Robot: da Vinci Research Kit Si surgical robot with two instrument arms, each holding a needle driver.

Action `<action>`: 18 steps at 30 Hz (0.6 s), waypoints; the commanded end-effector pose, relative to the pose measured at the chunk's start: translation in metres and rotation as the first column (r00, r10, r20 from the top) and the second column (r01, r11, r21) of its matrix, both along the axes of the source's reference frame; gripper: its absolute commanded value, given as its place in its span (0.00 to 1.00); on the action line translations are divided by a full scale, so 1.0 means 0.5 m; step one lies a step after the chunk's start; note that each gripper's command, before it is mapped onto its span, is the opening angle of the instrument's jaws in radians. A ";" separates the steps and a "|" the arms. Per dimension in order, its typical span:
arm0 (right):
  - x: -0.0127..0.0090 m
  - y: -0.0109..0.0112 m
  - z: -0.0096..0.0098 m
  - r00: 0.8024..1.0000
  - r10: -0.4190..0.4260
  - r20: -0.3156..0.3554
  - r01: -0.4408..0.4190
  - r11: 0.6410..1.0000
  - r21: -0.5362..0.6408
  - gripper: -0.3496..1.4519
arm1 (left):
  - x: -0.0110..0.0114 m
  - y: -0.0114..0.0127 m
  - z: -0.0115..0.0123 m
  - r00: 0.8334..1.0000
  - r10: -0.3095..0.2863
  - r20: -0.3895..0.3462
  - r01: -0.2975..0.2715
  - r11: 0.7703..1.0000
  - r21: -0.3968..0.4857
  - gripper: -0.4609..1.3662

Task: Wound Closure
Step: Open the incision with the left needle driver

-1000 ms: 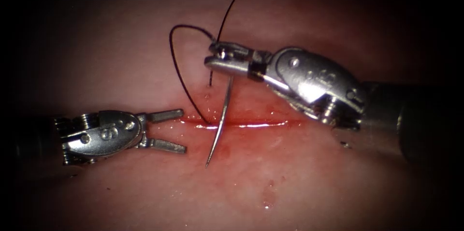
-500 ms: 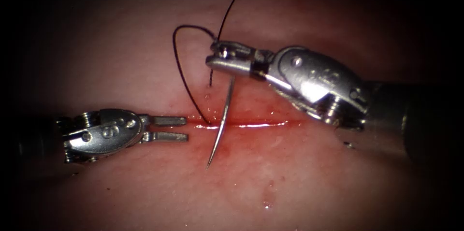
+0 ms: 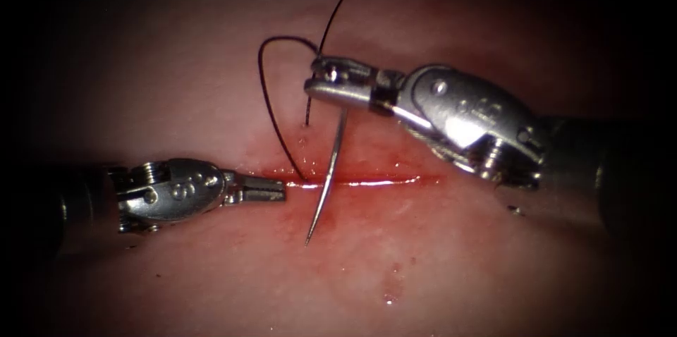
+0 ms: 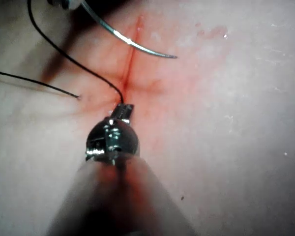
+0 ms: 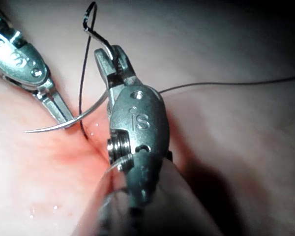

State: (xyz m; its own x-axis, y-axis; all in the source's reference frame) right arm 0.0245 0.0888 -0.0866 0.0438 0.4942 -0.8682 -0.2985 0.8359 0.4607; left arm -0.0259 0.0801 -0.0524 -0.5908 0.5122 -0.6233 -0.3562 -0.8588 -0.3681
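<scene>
Left tool (image 3: 271,188) jaws now together, empty, nearer needle (image 3: 326,180) clamped in right tool (image 3: 331,84) jaws.

Two silver metal wristed tools on dark shafts, left tool (image 3: 271,188) — rounded clevis stamped "S", pivot screws, right tool (image 3: 326,82) — larger clevis, black band behind slim jaws

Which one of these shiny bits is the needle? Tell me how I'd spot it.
Find the red cut running across the tissue. The needle crosses it as a thin, curved silver sliver, held near its thread end by the right tool, its free point below the cut. The thread is dark, not shiny.
</scene>
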 end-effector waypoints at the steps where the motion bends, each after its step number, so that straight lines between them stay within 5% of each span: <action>1: 0.0000 0.0000 -0.0001 1.000 0.005 -0.001 -0.005 1.000 0.000 0.00 | 0.0000 0.0002 0.0004 1.000 0.005 -0.007 -0.004 1.000 0.002 0.06; 18: 0.0003 -0.0001 -0.0011 1.000 0.007 -0.004 -0.007 1.000 -0.008 0.00 | -0.0006 0.0019 0.0106 0.987 0.052 -0.152 -0.052 0.999 0.007 0.06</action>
State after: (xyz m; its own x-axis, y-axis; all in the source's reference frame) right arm 0.0246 0.0887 -0.0871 0.0362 0.4883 -0.8719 -0.3000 0.8376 0.4566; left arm -0.0262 0.0811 -0.0469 -0.7056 0.4797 -0.5215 -0.3678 -0.8770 -0.3092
